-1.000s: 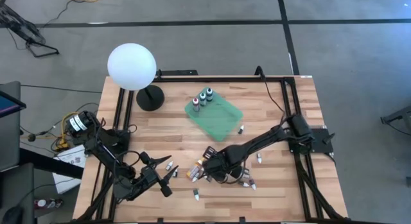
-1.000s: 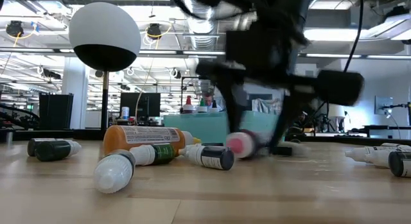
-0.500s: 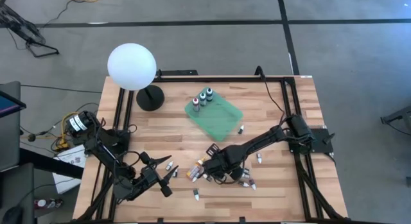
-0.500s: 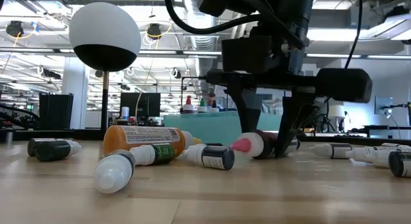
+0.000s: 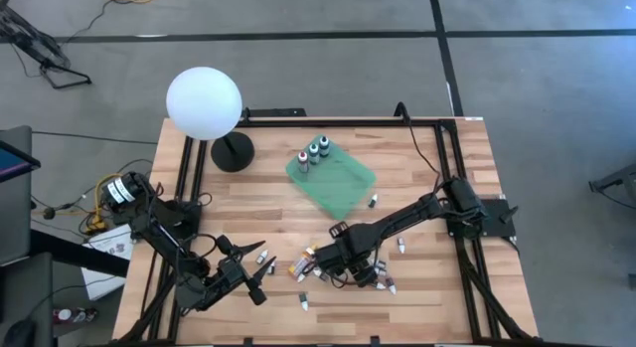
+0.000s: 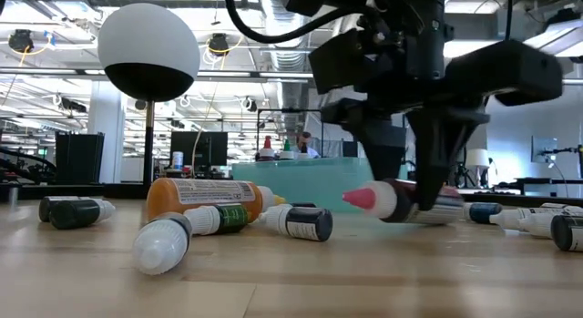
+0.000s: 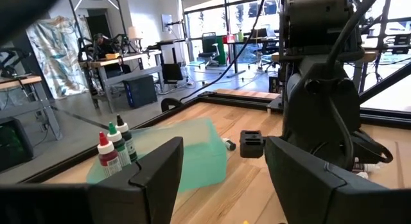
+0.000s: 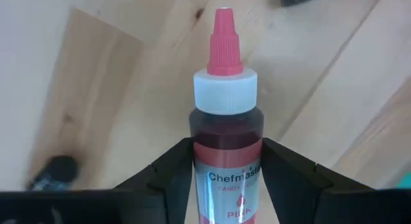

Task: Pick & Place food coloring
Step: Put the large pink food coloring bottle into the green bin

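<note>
Small food coloring bottles [image 5: 298, 267] lie scattered on the wooden table, near its front middle. My right gripper [image 5: 345, 256] points down among them and is shut on a dark red one with a white collar and pink tip [image 8: 225, 102], also in the low view [image 6: 401, 201]. Three more bottles [image 5: 315, 150] stand upright in the green tray [image 5: 343, 188]. My left gripper [image 5: 260, 271] waits open at the front left, pointing level across the table, its fingers [image 7: 157, 169] holding nothing. My right gripper pinches the pink-tipped bottle's body just below the white collar [image 8: 226, 142], one finger [image 8: 172, 167] on each side. The fingers come from above, pointing down, and lie across the bottle. The bottle lies about level; I cannot tell whether it is clear of the table.
A white globe lamp [image 5: 204, 103] on a black base stands at the far left. An orange-bodied bottle [image 6: 205, 198] and several small ones [image 6: 164, 241] lie left of my right gripper in the low view; more [image 5: 383, 282] lie to its right. A black frame [image 5: 447, 138] borders the table.
My right gripper has rolled about its wrist and closed on the pink-tipped bottle. The bottle, whose tip first faced the low camera, now lies sideways across that view. It sits a little higher and farther toward the table's right.
</note>
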You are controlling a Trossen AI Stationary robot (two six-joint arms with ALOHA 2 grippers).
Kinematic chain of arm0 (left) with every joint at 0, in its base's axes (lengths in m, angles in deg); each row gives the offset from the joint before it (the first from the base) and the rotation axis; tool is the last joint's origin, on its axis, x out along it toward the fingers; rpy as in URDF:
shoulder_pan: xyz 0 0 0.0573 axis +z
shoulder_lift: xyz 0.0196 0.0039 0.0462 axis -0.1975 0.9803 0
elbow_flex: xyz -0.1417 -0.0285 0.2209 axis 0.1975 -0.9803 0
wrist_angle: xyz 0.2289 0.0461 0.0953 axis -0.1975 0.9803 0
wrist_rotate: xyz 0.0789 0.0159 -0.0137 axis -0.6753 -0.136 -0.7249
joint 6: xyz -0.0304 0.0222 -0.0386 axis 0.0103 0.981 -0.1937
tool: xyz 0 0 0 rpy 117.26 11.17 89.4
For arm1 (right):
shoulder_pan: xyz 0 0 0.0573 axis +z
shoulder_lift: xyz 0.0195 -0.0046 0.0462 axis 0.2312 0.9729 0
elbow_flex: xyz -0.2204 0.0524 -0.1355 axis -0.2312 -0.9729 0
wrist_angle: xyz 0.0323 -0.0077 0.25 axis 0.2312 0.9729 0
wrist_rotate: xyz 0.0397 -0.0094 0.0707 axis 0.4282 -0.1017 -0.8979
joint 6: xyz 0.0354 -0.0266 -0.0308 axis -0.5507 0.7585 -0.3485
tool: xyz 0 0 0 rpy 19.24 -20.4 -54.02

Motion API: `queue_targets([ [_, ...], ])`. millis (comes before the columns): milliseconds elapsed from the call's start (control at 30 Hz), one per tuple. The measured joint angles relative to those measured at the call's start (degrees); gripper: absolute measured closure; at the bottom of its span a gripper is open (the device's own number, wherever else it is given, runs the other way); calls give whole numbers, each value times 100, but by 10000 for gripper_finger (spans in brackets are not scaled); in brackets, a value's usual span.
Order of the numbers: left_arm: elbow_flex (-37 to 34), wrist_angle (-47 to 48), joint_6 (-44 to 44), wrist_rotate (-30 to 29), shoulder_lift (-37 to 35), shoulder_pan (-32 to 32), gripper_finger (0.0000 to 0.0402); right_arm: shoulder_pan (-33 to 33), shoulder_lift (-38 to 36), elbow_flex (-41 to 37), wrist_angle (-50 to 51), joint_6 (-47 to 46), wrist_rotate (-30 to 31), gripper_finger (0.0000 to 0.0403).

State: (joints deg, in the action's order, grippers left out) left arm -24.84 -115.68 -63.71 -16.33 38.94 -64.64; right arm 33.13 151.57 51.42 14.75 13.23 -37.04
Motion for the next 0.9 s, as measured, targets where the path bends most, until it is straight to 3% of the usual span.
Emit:
queue_targets([
  [367, 0, -2, -50, 8, 0, 0, 185, -77, -1, 0, 103, -1376, -524, 209],
  [900, 1, 0, -50, 7, 0, 0, 185, -81, -2, 0, 40, -715, -518, 171],
])
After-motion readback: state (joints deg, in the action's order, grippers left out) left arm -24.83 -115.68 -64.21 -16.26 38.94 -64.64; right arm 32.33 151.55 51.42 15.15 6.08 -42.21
